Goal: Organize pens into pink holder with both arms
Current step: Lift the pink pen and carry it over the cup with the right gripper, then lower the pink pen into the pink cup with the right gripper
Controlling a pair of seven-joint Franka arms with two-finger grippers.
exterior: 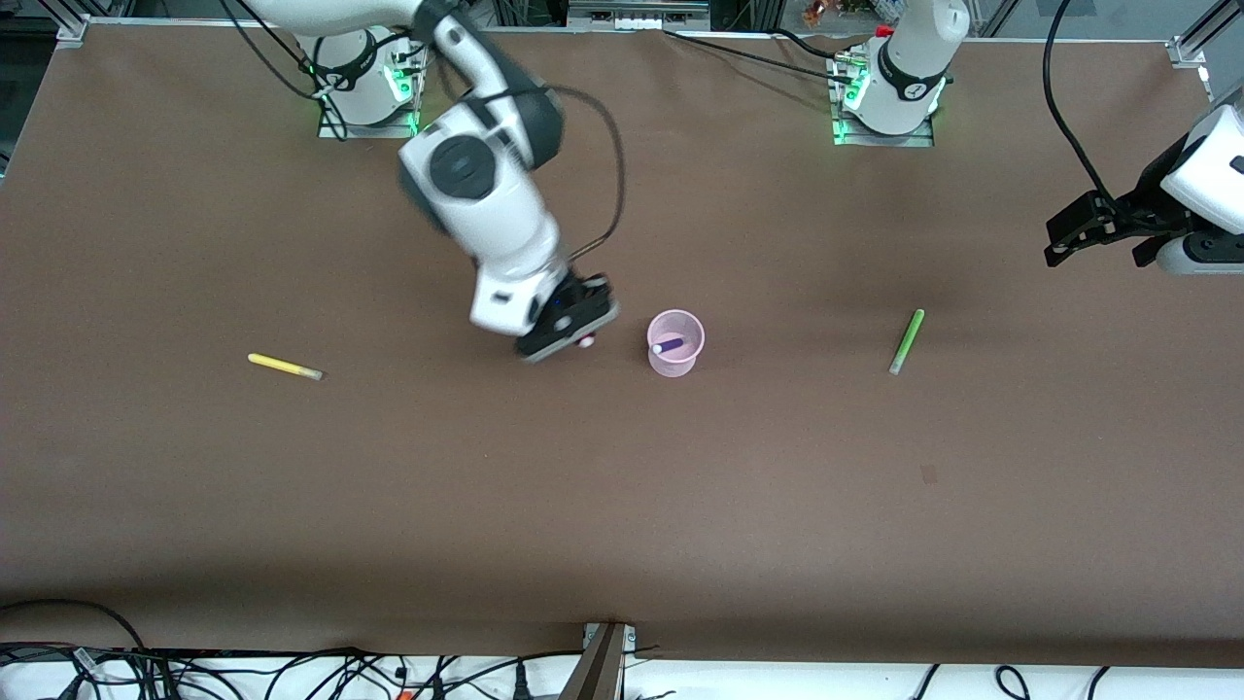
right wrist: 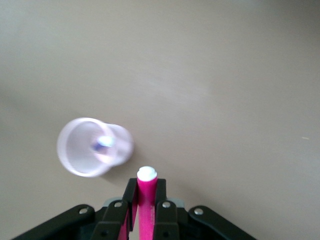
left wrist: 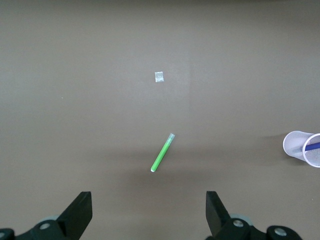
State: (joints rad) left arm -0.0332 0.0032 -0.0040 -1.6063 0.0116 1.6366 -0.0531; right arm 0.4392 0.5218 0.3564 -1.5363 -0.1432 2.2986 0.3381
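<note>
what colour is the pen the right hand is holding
Magenta-pink with a white tip; the pen shows best in the right wrist view, clamped in the right hand.

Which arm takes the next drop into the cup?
Right. The right gripper is shut on the magenta pen beside the cup. The left gripper is open, empty, over the green pen.

The pen holder (exterior: 675,358) is sitting mid-table, one pen (exterior: 669,345) leaning inside; in the front view another pen (exterior: 284,367) is lying at its nine o'clock, a third pen (exterior: 906,341) at its three o'clock.
</note>
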